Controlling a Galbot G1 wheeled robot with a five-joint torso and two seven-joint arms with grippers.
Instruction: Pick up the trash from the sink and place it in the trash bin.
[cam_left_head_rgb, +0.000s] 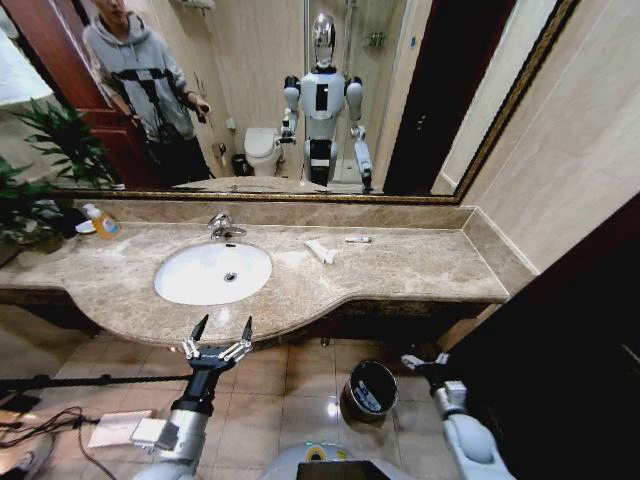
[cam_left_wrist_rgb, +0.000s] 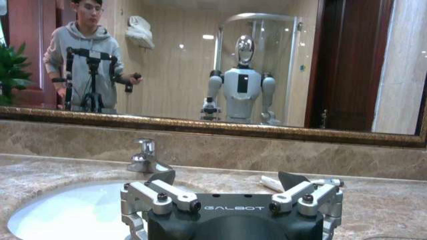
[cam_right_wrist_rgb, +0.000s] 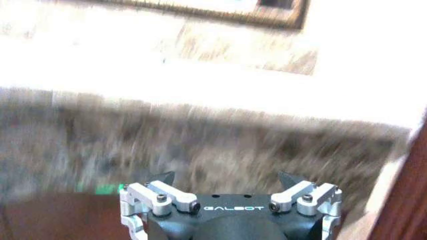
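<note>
The white oval sink (cam_left_head_rgb: 190, 285) sits in the marble countertop (cam_left_head_rgb: 420, 265), and its bowl shows only the drain. The trash lies on the counter to the right of the basin: a white wrapper (cam_left_head_rgb: 321, 251) and a small tube (cam_left_head_rgb: 358, 239). The left wrist view shows the white wrapper (cam_left_wrist_rgb: 270, 183) beyond the sink (cam_left_wrist_rgb: 67, 215). My left gripper (cam_left_head_rgb: 222, 335) (cam_left_wrist_rgb: 227, 177) hangs open and holds nothing, just in front of the counter's edge below the basin. The dark round trash bin (cam_left_head_rgb: 352, 380) stands on the floor, with something pale inside. My right gripper (cam_left_head_rgb: 425, 363) (cam_right_wrist_rgb: 227, 177) is open beside it.
A chrome faucet (cam_left_head_rgb: 222, 228) (cam_left_wrist_rgb: 143, 157) stands behind the basin. An orange soap bottle (cam_left_head_rgb: 103, 222) and a plant (cam_left_head_rgb: 40, 170) are at the counter's left end. A mirror spans the wall. Cables and a white pad (cam_left_head_rgb: 112, 428) lie on the floor at left.
</note>
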